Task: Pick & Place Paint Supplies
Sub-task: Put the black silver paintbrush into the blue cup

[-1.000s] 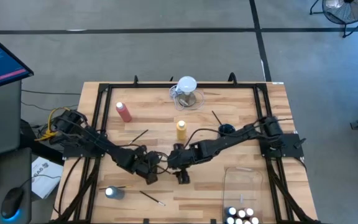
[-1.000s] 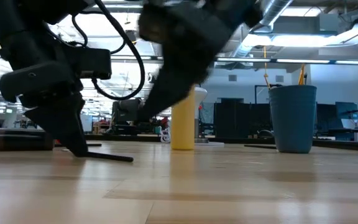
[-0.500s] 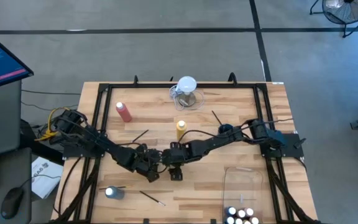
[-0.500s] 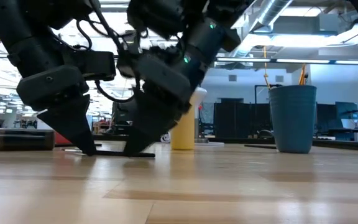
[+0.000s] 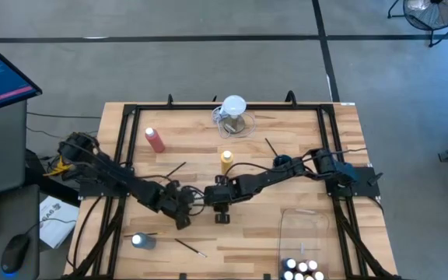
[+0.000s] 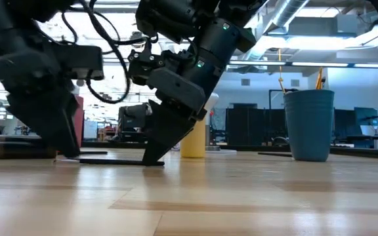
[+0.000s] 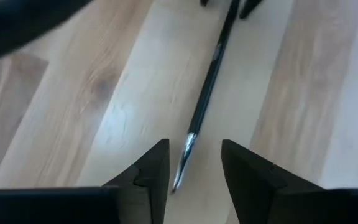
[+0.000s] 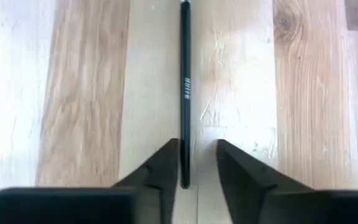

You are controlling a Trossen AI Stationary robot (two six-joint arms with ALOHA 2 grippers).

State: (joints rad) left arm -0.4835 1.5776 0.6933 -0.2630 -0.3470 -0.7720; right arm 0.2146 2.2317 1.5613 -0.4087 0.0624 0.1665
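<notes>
Right wrist view: the brush [image 8: 184, 87] lies flat on the table [image 5: 302, 140], one end between the fingers of the right gripper [image 8: 196, 146]; the fingers stand narrowly apart, one against the handle, the other just off it, so nothing is clamped. In the left wrist view the left gripper [image 7: 194, 144] straddles the other, metal-tipped end, its fingers apart and clear of it; both grippers sit low at mid-table, just beside each other.

I judge the brush light, stiff and thin; a round handle may roll or slip, so I would pinch it square across the shaft, a little in from the end, and leave the bristles alone.

Counting outward in the high view: this one brush, three more lying loose for certain; one blue bottle [image 5: 141, 241] on its side near the front left; a clear bin [image 5: 302, 229] at front right with small bottles [image 5: 302, 270], at least four, the rest cut off; one yellow bottle [image 5: 226, 161] upright just behind the grippers; one cup [image 5: 282, 162] with sticks in it; one pink-red bottle [image 5: 155, 140] at far left; one lamp [image 5: 233, 117] at the far edge.
</notes>
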